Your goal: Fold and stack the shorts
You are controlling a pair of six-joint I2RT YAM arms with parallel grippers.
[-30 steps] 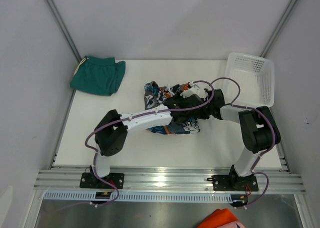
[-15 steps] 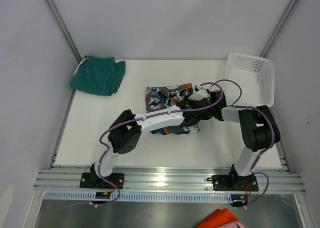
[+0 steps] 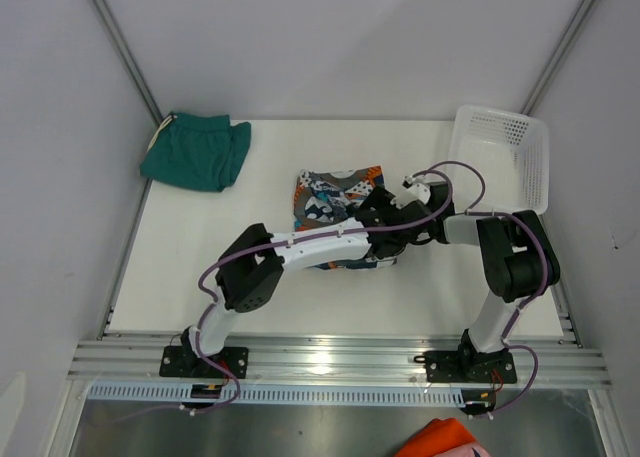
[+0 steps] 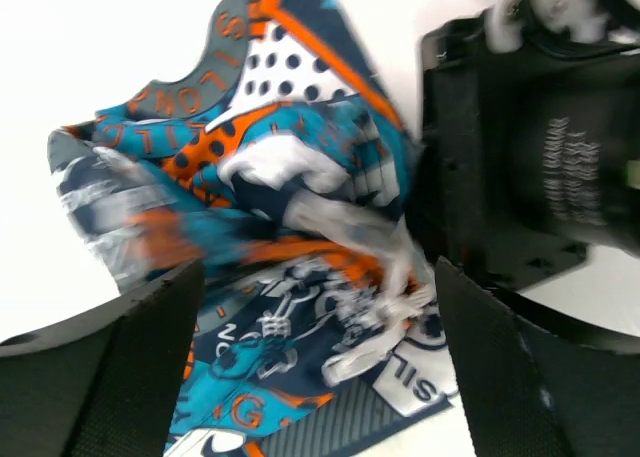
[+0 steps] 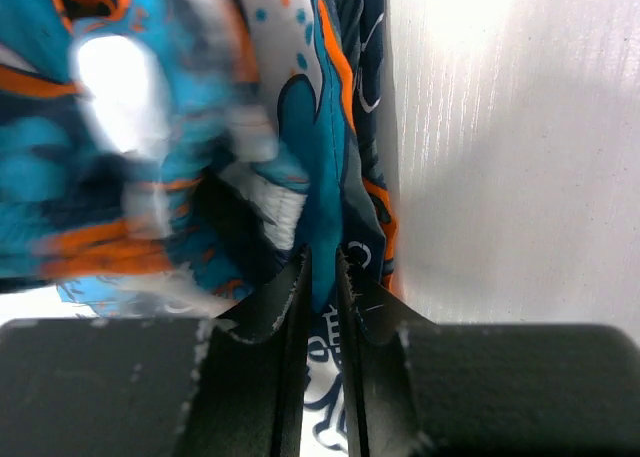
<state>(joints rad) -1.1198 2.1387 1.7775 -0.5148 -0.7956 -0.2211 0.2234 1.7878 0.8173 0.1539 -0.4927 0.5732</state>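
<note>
Pinching one of two shorts [image 3: 330, 192], seemingly: right tool [image 5: 321, 267].

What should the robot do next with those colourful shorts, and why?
Probably open the right gripper and let the edge drop. It pinches a fold of the printed shorts, which lie in a compact bundle on the table, while the left gripper hangs open above them. The teal shorts lie apart in the far left corner, not yet stacked.

White-and-black arms [image 3: 310, 242], purple cables [image 3: 460, 164], apparently black fingers [image 4: 110, 377]
</note>
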